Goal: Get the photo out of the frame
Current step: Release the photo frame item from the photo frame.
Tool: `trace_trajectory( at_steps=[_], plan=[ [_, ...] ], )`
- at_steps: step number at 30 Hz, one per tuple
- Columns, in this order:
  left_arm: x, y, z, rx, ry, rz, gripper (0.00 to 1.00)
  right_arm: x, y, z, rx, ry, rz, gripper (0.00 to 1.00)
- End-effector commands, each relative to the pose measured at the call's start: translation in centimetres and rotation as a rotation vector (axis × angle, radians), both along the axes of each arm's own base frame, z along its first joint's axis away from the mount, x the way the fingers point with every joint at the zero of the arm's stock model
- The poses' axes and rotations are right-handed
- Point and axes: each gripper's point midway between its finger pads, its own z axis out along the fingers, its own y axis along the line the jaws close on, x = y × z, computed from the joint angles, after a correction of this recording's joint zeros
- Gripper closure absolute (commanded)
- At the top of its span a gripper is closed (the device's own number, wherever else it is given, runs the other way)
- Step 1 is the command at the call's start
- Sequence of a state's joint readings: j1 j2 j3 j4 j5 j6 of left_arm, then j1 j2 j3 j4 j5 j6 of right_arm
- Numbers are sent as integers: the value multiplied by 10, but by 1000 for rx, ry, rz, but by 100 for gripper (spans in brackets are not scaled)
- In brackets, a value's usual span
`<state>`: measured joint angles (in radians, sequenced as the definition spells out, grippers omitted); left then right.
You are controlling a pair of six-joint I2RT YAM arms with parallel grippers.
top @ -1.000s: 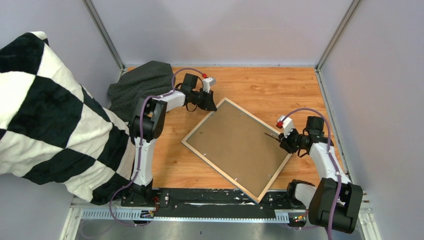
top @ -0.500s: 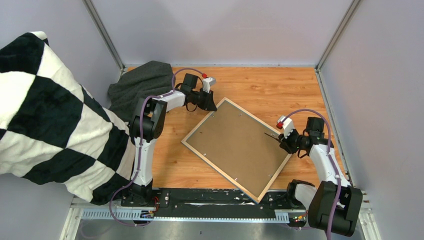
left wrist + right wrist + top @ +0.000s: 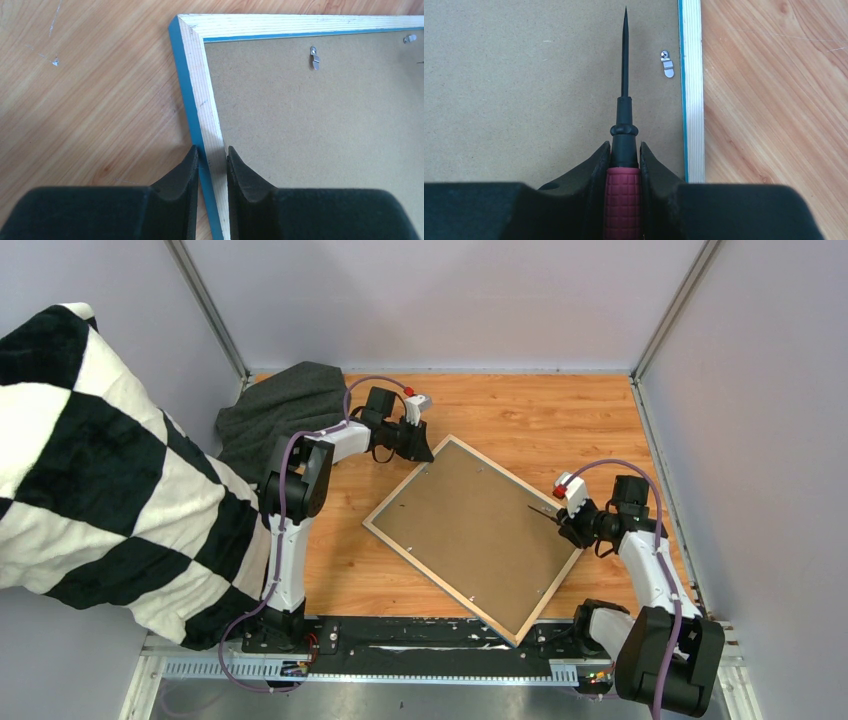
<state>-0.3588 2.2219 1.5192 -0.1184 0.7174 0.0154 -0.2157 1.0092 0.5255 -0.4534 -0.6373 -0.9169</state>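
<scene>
The frame [image 3: 405, 546] lies face down on the table, its pale wood back edge up and its blue side showing [image 3: 186, 90]. The plain brown backing board [image 3: 475, 528] fills it; the photo is hidden beneath. My left gripper [image 3: 420, 452] is shut on the frame's rail near its far corner [image 3: 212, 155]. My right gripper [image 3: 566, 520] is shut on a red-handled pointed tool [image 3: 624, 200], whose black tip [image 3: 625, 50] lies over the backing board, left of a small metal clip [image 3: 667, 63] by the frame's right rail [image 3: 691, 90].
A dark grey cloth [image 3: 282, 410] lies at the table's far left. A black-and-white checked cushion [image 3: 100, 460] bulges in from the left. More metal clips [image 3: 314, 56] sit along the frame's inner edge. Grey walls enclose the table.
</scene>
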Motion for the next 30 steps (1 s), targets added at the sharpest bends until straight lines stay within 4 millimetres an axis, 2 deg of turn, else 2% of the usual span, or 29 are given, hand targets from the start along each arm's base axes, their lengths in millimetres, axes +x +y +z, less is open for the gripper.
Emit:
trace_trajectory(
  at_steps=[1, 11, 17, 23, 30],
  plan=[
    [-50, 8, -61, 92, 221, -32, 100, -9, 10, -5, 22, 18, 36, 100],
    [-51, 8, -61, 93, 222, -31, 100, -10, 11, -7, 14, 11, 66, 100],
    [-51, 7, -61, 92, 222, -32, 100, -9, 8, -6, -53, -64, 151, 100],
    [-51, 8, -62, 92, 224, -31, 100, -4, 2, 6, -177, -183, 261, 100],
    [-51, 8, -62, 93, 224, -31, 100, 0, 18, 27, -147, -265, 403, 100]
  ],
)
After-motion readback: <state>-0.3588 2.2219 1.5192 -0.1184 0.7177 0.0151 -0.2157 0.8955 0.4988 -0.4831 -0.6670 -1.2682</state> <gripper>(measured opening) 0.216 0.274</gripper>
